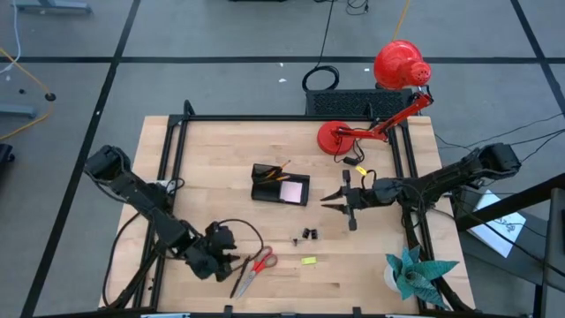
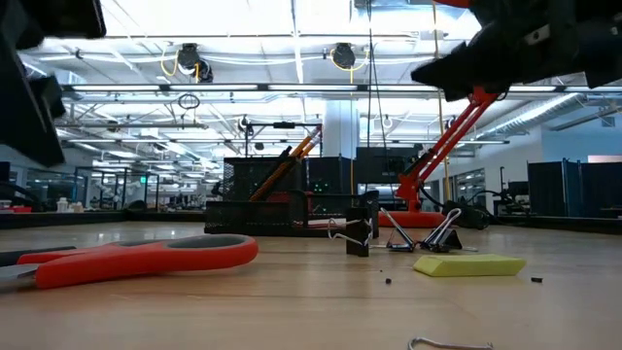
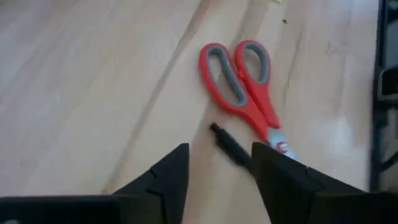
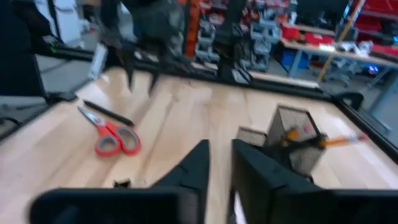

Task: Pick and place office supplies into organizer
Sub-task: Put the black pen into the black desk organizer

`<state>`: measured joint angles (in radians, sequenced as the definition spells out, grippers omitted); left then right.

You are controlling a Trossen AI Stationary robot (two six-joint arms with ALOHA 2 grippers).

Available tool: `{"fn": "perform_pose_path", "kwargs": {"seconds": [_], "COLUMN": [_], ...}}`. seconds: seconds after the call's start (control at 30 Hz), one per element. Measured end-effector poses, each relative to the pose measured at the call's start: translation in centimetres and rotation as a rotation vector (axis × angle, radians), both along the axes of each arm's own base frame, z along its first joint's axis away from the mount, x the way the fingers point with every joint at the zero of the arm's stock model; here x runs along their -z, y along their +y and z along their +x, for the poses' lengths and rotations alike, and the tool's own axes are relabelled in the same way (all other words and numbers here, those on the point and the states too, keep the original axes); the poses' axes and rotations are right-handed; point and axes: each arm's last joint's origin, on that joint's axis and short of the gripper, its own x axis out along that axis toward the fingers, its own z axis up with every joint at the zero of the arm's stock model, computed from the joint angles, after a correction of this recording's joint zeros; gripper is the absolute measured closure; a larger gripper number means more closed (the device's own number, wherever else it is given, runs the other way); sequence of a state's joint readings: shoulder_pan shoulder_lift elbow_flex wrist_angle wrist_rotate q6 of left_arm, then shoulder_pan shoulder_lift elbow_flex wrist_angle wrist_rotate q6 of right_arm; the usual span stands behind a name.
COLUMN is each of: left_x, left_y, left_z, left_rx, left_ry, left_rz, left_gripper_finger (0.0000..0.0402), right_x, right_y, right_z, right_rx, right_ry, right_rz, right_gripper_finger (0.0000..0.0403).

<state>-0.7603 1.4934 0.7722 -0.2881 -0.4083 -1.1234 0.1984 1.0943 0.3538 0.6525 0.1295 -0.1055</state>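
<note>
Near the counter's front edge, our left gripper point(image 3: 217, 171) hangs with fingers apart, empty, over a black pen point(image 3: 231, 144) beside the scissors point(image 3: 242, 84), likely lining up a grasp; right gripper point(image 1: 340, 200), fingers narrowly apart, waits beside the mid-counter organizer point(image 1: 281, 185)

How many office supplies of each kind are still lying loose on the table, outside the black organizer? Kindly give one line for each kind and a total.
Scissors: 1
Black pen, beside the scissors: 1
Black binder clips: 3
Yellow piece: 1
Total: 6
</note>
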Motion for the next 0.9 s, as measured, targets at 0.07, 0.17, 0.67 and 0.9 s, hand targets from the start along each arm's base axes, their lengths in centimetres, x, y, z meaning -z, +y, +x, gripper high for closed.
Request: {"fn": "perform_pose_path", "kwargs": {"seconds": [0.07, 0.17, 0.67, 0.9], "left_x": [-1.0, -1.8, 2.2, 2.4], "left_y": [-0.7, -1.5, -2.8, -2.0], "left_z": [0.5, 1.4, 6.1, 7.2], "left_rx": [-0.047, -0.071, -0.135, -0.167], "left_ry": [0.003, -0.003, 0.416, 0.428], "left_rz": [-0.057, -0.096, -0.209, -0.22], "left_gripper_finger": [0.021, 0.0205, 0.0204, 0.0204], "right_x": [0.2, 0.4, 0.1, -0.3], "right_y": [-0.3, -0.6, -0.9, -0.9], "right_z": [-0.1, -0.1, 0.0, 0.1], "right_rx": [0.013, 0.032, 0.038, 0.038], "right_ry": [0.031, 0.045, 0.019, -0.027], "right_rz": [0.001, 0.006, -0.041, -0.042], "right_gripper_finger": [0.0383, 0.0392, 0.0351, 0.0359]}}
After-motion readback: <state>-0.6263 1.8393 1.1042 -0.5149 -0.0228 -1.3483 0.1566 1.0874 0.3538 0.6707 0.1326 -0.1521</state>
